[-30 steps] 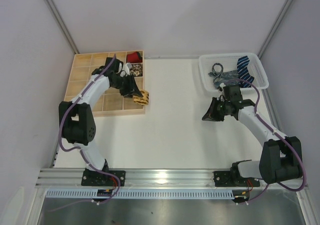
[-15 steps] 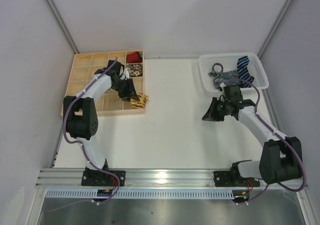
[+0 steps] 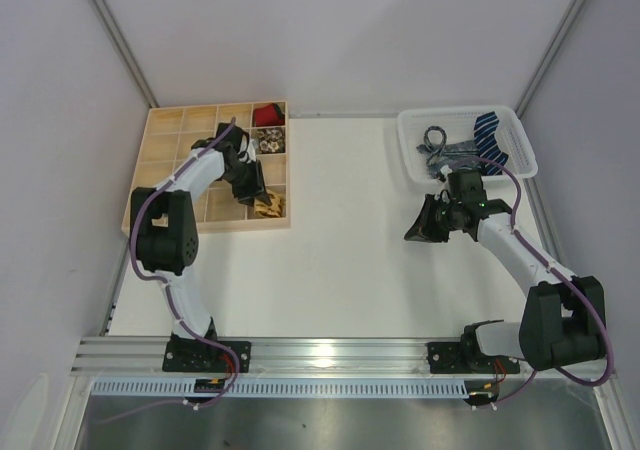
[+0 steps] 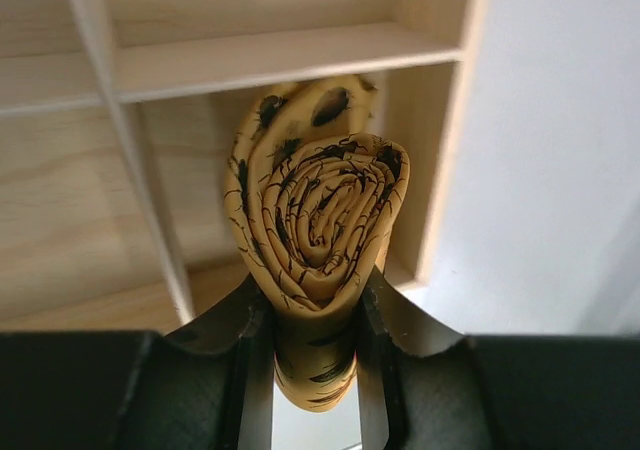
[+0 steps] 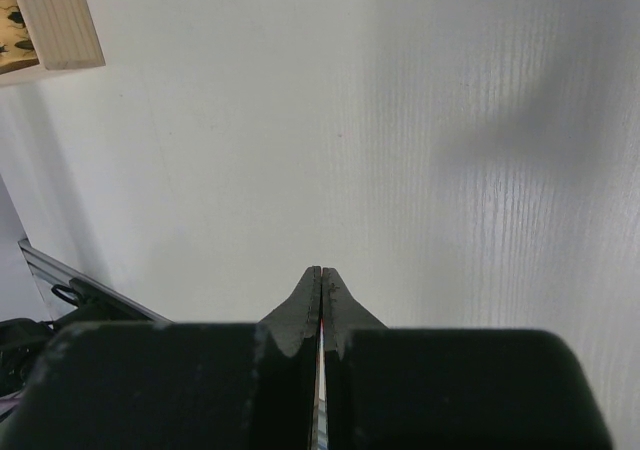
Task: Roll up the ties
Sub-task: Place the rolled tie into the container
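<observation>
White table top (image 3: pixel 340 230), seen from above; two black-and-white arms rise from the bottom of the frame.

Pale wooden tray divided into square compartments (image 3: pixel 165 135), upper left of the frame; its top-right compartment holds a red rolled tie (image 3: pixel 267 116); the compartment just below holds a pale patterned rolled tie (image 3: pixel 272 142); the left arm crosses the middle compartments and hides part of them.

White plastic basket with a slotted wall (image 3: pixel 409 160), upper right of the frame; inside lie a navy blue-striped tie (image 3: pixel 490 130) on the right and a grey patterned tie (image 3: pixel 441 146) on the left, both loose and unrolled.

Left gripper (image 4: pixel 315 342), over the tray's lower-right corner compartment; its jaws are clamped on a mustard-yellow rolled tie with dark brown spots (image 4: pixel 318 225); the spiral end faces the wrist camera, so the roll's long axis runs along the fingers; contact with the compartment floor cannot be told.

Right gripper (image 5: pixel 320 282), right of centre below the basket in the top view, above bare table; its jaws are pressed together with nothing between them.
</observation>
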Motion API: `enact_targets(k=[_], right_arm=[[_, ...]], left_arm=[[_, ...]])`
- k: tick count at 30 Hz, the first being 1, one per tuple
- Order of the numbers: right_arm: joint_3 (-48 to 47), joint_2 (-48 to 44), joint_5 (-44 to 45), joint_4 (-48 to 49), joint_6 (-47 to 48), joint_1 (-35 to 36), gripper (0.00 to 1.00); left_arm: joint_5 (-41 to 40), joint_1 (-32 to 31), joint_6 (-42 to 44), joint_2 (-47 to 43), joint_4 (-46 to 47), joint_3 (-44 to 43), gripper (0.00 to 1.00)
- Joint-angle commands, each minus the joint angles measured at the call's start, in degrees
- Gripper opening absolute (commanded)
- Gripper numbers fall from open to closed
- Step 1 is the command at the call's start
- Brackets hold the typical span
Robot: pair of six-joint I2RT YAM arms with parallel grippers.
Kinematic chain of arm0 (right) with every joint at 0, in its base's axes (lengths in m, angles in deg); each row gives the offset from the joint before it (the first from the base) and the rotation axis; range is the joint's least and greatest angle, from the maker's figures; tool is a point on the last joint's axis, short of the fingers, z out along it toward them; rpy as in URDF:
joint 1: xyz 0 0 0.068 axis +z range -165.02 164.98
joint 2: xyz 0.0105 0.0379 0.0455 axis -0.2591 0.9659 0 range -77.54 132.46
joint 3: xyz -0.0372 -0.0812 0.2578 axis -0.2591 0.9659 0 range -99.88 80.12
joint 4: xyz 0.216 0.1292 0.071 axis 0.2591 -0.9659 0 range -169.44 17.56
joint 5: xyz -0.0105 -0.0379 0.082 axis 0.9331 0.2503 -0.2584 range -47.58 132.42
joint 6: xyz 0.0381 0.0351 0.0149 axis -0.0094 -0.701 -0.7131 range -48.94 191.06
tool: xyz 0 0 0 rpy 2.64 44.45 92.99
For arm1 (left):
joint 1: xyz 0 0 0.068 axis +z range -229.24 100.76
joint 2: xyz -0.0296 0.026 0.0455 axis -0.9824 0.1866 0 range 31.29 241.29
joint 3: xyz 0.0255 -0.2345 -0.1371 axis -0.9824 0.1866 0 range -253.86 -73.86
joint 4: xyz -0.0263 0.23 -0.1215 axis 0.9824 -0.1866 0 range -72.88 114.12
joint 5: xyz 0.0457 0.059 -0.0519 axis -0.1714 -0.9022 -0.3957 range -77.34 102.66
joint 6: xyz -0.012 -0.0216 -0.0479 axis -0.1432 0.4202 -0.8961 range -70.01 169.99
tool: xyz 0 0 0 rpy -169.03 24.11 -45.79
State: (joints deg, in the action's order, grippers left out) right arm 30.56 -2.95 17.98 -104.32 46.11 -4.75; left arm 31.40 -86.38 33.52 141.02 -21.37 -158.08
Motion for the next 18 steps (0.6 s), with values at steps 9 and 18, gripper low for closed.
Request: enact_targets(k=[9, 18], right_arm=[[-0.19, -2.16, -0.69, 0.41, 0.52, -0.33, 0.0], [0.25, -1.9, -1.04, 0.85, 0.34, -0.42, 0.0]], left_arm=[[-9.77, 1.07, 2.32, 6.98, 0.14, -0.14, 0.0], [-14.35, 0.28, 3.29, 7.25, -0.04, 1.08, 0.11]])
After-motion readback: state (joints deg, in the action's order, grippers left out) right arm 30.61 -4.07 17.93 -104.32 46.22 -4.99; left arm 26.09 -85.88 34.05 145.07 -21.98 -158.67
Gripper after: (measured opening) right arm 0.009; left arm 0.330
